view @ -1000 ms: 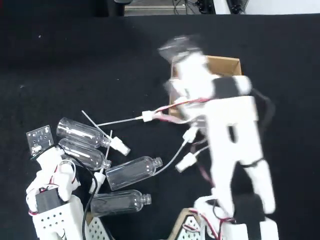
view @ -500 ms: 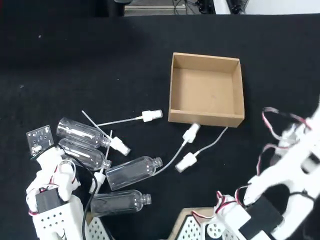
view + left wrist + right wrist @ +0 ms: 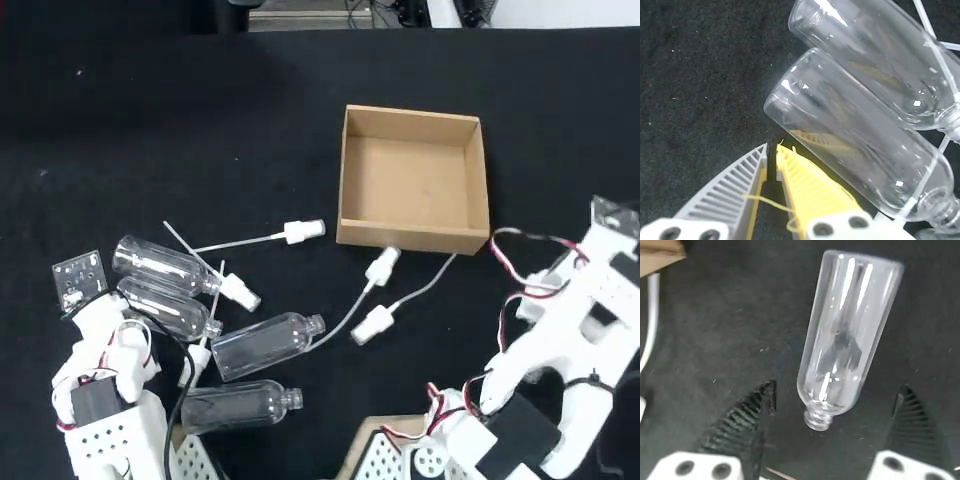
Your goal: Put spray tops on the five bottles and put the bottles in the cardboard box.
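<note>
Four clear bottles lie on the black cloth at the left: one (image 3: 165,265), a second (image 3: 170,308), a third (image 3: 265,343) and a fourth (image 3: 240,403). White spray tops with long tubes lie loose near them: one (image 3: 303,231), another (image 3: 382,265) and a third (image 3: 375,323). The open cardboard box (image 3: 345,180) holds nothing. My left gripper (image 3: 771,150) is shut and bare, its tips on the cloth beside a bottle (image 3: 860,155). My right gripper (image 3: 837,387) is open, its fingers on either side of the neck end of a capless fifth bottle (image 3: 847,335) lying on the cloth.
The left arm (image 3: 100,385) sits at the front left corner and the right arm (image 3: 575,330) at the front right, right of the box. Two more spray tops (image 3: 240,292) (image 3: 195,362) lie among the left bottles. A small grey board (image 3: 78,278) is fixed to the left arm's wrist.
The right arm has swung from over the box to the front right of the table and has come lower there. The left arm, bottles and spray tops have stayed put.
</note>
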You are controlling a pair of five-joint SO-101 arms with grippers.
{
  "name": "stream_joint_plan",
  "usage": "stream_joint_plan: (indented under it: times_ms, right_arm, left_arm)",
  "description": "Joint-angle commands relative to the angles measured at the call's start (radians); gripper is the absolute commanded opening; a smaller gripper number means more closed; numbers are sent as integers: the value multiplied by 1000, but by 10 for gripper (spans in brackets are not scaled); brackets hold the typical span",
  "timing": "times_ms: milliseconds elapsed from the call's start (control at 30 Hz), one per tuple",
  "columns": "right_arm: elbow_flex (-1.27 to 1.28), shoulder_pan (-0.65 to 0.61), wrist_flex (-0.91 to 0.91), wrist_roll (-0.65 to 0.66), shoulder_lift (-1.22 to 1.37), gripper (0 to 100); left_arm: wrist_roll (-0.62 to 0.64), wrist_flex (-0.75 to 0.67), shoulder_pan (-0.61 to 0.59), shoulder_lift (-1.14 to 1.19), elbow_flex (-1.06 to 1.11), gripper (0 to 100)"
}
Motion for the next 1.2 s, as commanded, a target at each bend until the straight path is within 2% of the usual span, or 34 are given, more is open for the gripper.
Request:
stream_joint_plan:
  times_ms: [0,267,367,433,500,633,833,900,1167]
  right_arm:
    - [-160,-28,86,213,-51,321]
    - [-194,81,92,1358,-48,322]
    - [-194,124,92,1679,-50,322]
    - [-194,152,92,1832,-50,322]
    - [-193,164,91,1895,-45,322]
    - [-116,163,43,1910,-44,322]
    - [140,172,-351,1962,-50,322]
    - [206,172,-434,1966,-53,322]
    - [320,135,-519,1961,-53,319]
  left_arm:
    - [0,25,1,-11,22,30]
    - [0,23,1,-11,22,30]
    - [0,23,1,-11,22,30]
    - [0,23,1,-11,22,30]
    - [0,23,1,-11,22,30]
    - [0,23,1,-11,22,30]
    - [0,23,1,-11,22,30]
    - [0,23,1,-11,22,30]
    - [0,23,1,-11,22,30]
